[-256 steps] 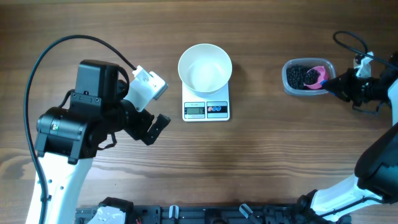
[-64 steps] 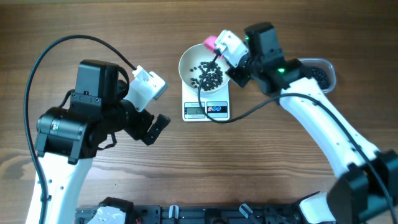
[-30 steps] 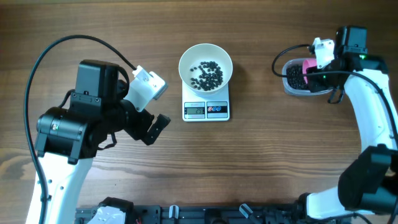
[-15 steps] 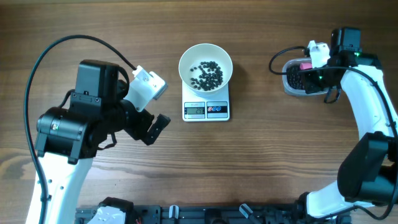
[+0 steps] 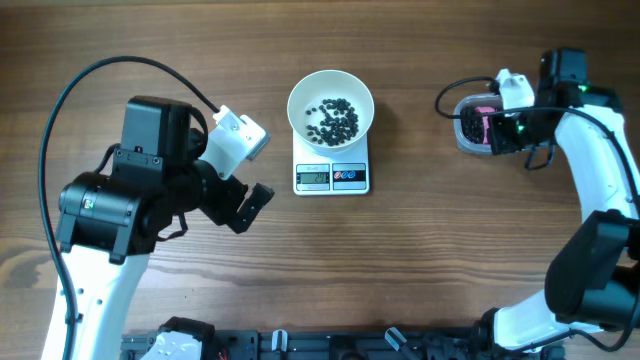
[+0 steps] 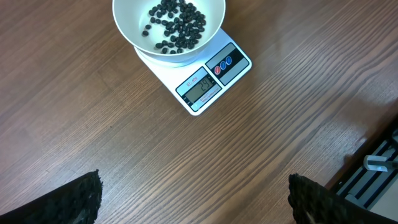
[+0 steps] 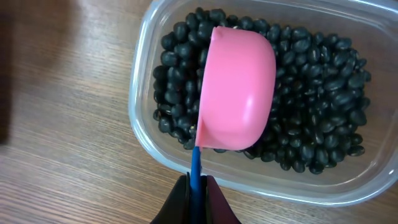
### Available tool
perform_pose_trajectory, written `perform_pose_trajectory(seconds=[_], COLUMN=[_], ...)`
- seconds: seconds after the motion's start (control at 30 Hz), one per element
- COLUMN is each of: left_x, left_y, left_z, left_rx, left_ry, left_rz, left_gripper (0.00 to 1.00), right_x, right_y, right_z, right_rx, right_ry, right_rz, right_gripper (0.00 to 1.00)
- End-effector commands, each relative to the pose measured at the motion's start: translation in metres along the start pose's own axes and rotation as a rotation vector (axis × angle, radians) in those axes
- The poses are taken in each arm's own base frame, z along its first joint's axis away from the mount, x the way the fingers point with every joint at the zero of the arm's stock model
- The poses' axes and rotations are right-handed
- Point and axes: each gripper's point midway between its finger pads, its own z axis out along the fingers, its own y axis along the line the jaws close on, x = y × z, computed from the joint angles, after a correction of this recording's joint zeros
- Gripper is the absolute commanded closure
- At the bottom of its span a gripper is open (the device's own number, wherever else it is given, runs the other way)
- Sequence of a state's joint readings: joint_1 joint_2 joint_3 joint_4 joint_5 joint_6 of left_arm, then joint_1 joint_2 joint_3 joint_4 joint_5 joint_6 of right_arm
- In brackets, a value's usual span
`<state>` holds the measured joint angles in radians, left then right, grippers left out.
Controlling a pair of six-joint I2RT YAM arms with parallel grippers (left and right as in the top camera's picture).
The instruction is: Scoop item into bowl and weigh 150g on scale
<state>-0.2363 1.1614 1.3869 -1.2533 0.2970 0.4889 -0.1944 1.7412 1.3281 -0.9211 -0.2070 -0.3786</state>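
Observation:
The white bowl (image 5: 300,105) sits on the white scale (image 5: 331,177) and holds a thin layer of the black item (image 5: 335,117). In the left wrist view the bowl (image 6: 127,25) and scale (image 6: 214,74) lie ahead of my open, empty left gripper (image 6: 196,202). That left gripper (image 5: 225,212) hangs to the left of the scale. My right gripper (image 7: 196,180) is shut on the blue handle of a pink scoop (image 7: 237,87). The scoop lies hollow side down on the item (image 7: 311,137) in the clear tub (image 7: 140,118). The right gripper (image 5: 500,126) is at the tub's right side.
The clear tub (image 5: 462,127) stands on the wooden table at the far right, well apart from the scale. Cables loop round both arms. A black rail (image 5: 330,345) runs along the table's front edge.
My right gripper has stayed at the tub and shifted a little, with the pink scoop now lower among the beads. The bowl, scale and left arm have not moved.

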Motion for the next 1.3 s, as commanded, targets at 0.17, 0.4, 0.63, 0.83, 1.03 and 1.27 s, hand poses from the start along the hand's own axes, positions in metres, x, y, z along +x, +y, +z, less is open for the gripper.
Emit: perform_pose_trajectory(seconds=[0.17,0.4,0.63,0.83,1.03,1.27], left_x=[-0.006,-0.006,-0.006,-0.006,-0.006,-0.006], left_y=[0.001,0.001,0.001,0.001,0.001,0.001], left_z=[-0.002,-0.002,-0.002,-0.002,-0.002,-0.002], left_rx=[-0.004,-0.004,-0.004,-0.004,-0.004,-0.004], left_ry=[-0.014,-0.014,-0.014,-0.014,-0.014,-0.014], left_rz=[-0.001,-0.001,-0.001,-0.001,-0.001,-0.001], left_gripper=[0.00,0.00,0.00,0.00,0.00,0.00], right_x=[-0.002,0.003,0.018,0.015,0.012,0.012], right_y=[0.016,0.009,0.001,-0.012,-0.028,-0.030], right_z=[-0.003,0.002,0.032,0.021,0.002,-0.007], right_rx=[-0.267,-0.255,-0.292,-0.380,-0.500,-0.554], right_ry=[-0.075,-0.039,0.048,-0.024,-0.124,-0.156], right_rz=[0.194,0.298,0.403,0.483,0.579,0.610], right_gripper=[0.96,0.96,0.96,0.96,0.96,0.96])
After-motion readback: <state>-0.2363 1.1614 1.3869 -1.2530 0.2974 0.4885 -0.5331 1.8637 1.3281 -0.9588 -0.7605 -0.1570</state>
